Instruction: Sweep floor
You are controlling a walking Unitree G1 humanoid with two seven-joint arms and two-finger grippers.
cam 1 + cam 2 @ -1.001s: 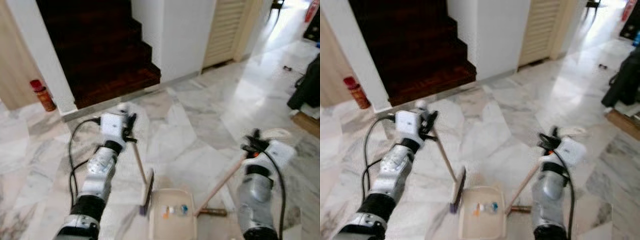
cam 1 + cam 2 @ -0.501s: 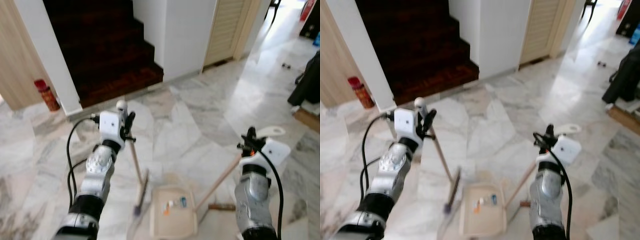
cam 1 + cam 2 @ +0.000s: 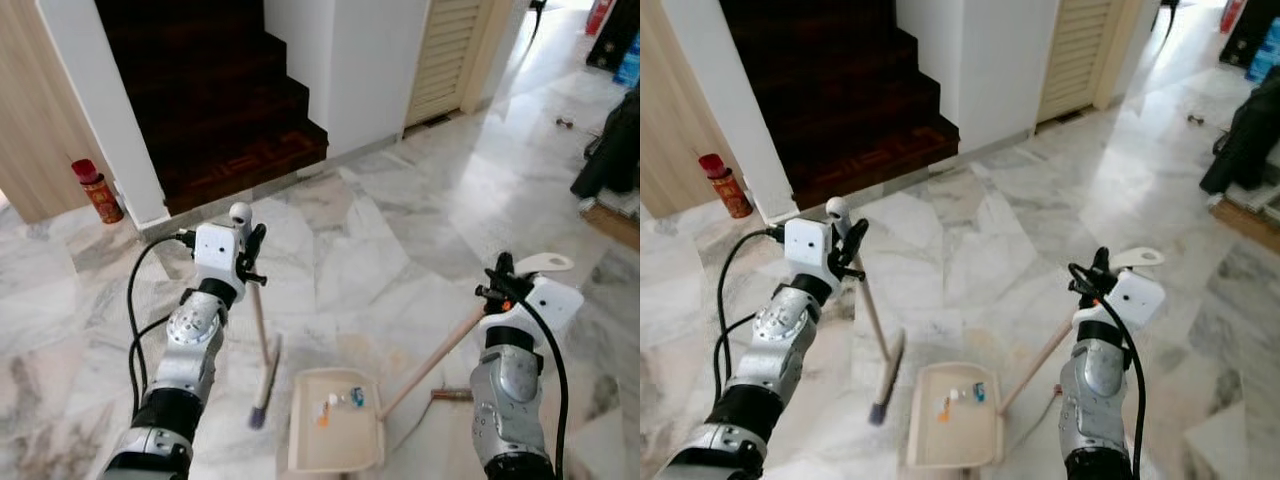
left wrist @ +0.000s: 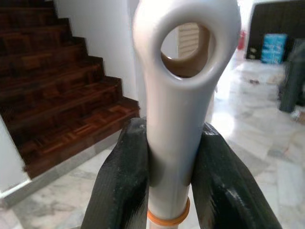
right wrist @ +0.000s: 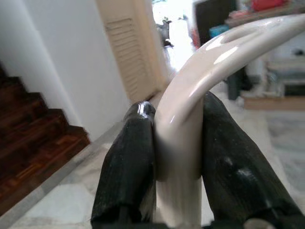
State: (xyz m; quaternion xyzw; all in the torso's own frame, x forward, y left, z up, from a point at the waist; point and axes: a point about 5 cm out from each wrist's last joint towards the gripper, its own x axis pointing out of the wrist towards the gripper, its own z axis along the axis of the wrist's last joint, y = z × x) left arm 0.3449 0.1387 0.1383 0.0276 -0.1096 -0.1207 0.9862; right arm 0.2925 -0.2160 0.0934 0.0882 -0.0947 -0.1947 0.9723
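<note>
Upright-ish broom (image 3: 258, 340) — left end effector (image 4: 164, 157) clamped on its handle, bristles down beside dustpan (image 3: 335, 432).

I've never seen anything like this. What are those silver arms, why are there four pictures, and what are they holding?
It's a walking house robot sweeping the floor. Two pictures come from cameras in its head, looking down at its own arms. The other two come from cameras on its wrists, looking along the black jaws. The left gripper is shut on a broom, its bristles on the marble. The right gripper is shut on the long handle of a dustpan, which sits on the floor with a few small scraps inside. Dark stairs rise beyond.
</note>
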